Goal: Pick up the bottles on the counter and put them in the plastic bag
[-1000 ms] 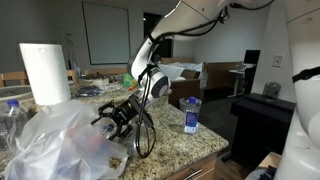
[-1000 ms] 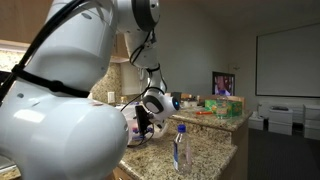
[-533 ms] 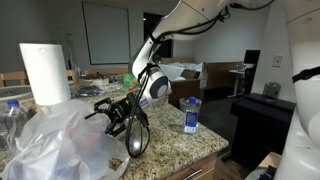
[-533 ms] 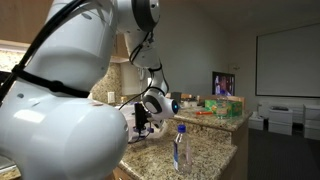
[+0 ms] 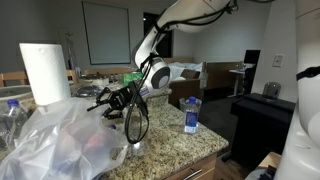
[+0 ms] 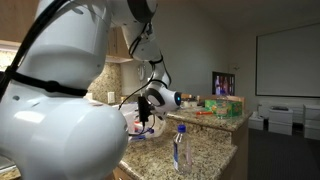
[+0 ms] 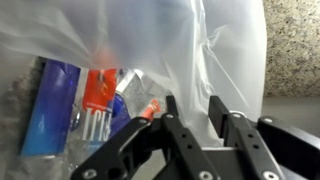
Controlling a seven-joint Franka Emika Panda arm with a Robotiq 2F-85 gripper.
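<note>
The plastic bag point(image 5: 60, 140) lies crumpled on the counter point(image 5: 170, 142). My gripper point(image 5: 108, 100) hangs just above the bag's upper edge. In the wrist view the fingers point(image 7: 172, 112) stand apart with the bag's film point(image 7: 200, 50) between them. Through the film I see a blue-labelled bottle point(image 7: 55, 105) and a red-labelled one point(image 7: 98, 95) lying inside. One bottle point(image 5: 191, 114) with a blue cap and label stands upright on the counter, away from the gripper; it also shows in the front of an exterior view as a bottle point(image 6: 180, 148). The gripper point(image 6: 143, 118) there hovers over the counter.
A tall white paper towel roll point(image 5: 45, 72) stands behind the bag. Another blue-capped bottle point(image 5: 12, 115) shows at the far edge beside the bag. Speckled granite point(image 7: 295, 45) is bare beside the bag. The counter's rounded edge point(image 5: 205, 155) is close to the standing bottle.
The gripper has lifted up from the bag and swung back toward the towel roll. Its jaws have drawn closer together. The standing bottle has not moved.
</note>
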